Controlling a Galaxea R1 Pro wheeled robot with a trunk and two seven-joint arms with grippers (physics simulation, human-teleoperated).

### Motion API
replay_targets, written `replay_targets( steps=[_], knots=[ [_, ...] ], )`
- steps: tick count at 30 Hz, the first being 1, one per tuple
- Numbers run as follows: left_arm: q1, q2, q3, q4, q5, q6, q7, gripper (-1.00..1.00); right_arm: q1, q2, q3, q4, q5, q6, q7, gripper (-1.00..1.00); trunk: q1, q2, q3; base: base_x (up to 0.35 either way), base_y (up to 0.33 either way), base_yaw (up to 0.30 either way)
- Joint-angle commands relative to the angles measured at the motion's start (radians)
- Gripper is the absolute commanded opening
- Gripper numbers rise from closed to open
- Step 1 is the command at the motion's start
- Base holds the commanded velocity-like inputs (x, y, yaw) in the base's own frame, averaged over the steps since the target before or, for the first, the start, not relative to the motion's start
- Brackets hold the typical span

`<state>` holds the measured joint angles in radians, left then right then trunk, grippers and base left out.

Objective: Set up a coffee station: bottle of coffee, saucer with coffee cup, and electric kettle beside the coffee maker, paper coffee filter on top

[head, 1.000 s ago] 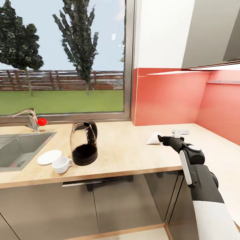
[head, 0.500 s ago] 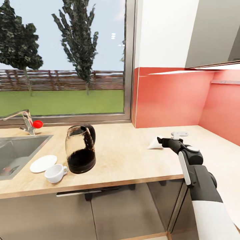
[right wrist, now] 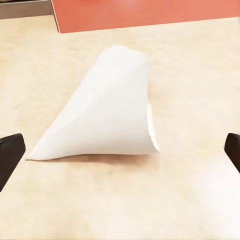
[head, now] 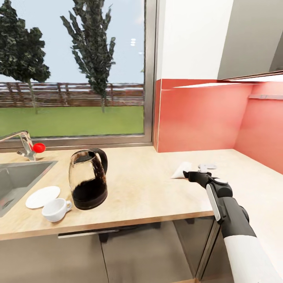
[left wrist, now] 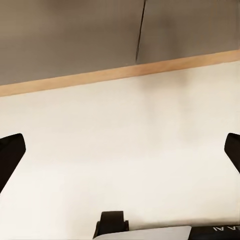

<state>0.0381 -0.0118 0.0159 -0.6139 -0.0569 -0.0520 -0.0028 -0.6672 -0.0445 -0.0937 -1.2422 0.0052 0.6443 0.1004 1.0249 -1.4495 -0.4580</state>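
The white paper coffee filter (head: pixel 181 170) lies flat on the light wood kitchen countertop (head: pixel 141 188), near the red corner. My right gripper (head: pixel 189 174) is just beside the filter's right end, low over the worktop. In the right wrist view the filter (right wrist: pixel 107 117) lies ahead, between the wide-apart fingertips (right wrist: pixel 10 155), and my right gripper (right wrist: pixel 120 152) is open. The glass electric kettle (head: pixel 88 179) stands further left, with the white saucer (head: pixel 42 196) and the coffee cup (head: pixel 56 209) beside it. My left gripper (left wrist: pixel 120 152) hangs open over a pale floor.
A steel sink (head: pixel 19 181) and a tap with a red knob (head: pixel 38 147) are at the far left. A small white and grey part sits on my right gripper. Red wall panels (head: pixel 196 118) close the corner, with a thin grey wall board (head: pixel 267 96) at the right.
The head view has shifted, so the kettle, cup and saucer sit further left in the picture. My right gripper stays open at the filter's end, slightly lower against it.
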Motion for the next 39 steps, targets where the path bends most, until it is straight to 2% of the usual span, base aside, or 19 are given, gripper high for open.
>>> replay_targets(
  steps=[1,4,7,10,14,23,39],
  knots=[
    [0.000,0.000,0.002,-0.001,-0.006,-0.002,0.000,1.00,-0.001,0.000,-0.001,0.004,0.001,0.004,0.005,1.00,0.000,0.000,-0.001,0.065,-0.041,0.000],
    [0.000,0.000,0.001,-0.001,-0.006,-0.003,0.000,1.00,-0.001,0.000,-0.001,0.030,0.002,0.000,0.005,1.00,0.000,0.000,-0.001,0.159,-0.117,0.000],
    [0.000,0.000,0.002,-0.001,-0.006,-0.004,0.000,1.00,-0.003,0.000,0.003,0.070,0.002,-0.042,0.005,1.00,0.000,0.000,-0.001,0.115,-0.077,0.000],
    [0.000,0.000,0.002,-0.001,-0.006,-0.005,0.000,1.00,-0.007,0.000,0.047,0.100,0.002,-0.064,0.005,1.00,0.000,0.000,-0.001,0.164,-0.022,0.000],
    [0.000,0.000,0.003,-0.001,-0.006,-0.004,0.000,1.00,-0.008,0.001,0.063,0.107,0.002,-0.069,0.004,1.00,0.000,0.000,-0.001,0.092,-0.005,0.000],
    [0.000,0.000,0.003,-0.001,-0.006,-0.005,0.000,1.00,-0.008,0.000,0.067,0.108,-0.001,-0.070,0.005,1.00,0.000,0.000,-0.001,0.106,0.018,0.000],
    [0.000,0.000,0.003,-0.001,-0.006,-0.005,0.000,1.00,-0.009,-0.002,0.066,0.106,-0.004,-0.069,0.013,1.00,0.000,0.000,-0.001,0.010,0.001,0.000]
  ],
)
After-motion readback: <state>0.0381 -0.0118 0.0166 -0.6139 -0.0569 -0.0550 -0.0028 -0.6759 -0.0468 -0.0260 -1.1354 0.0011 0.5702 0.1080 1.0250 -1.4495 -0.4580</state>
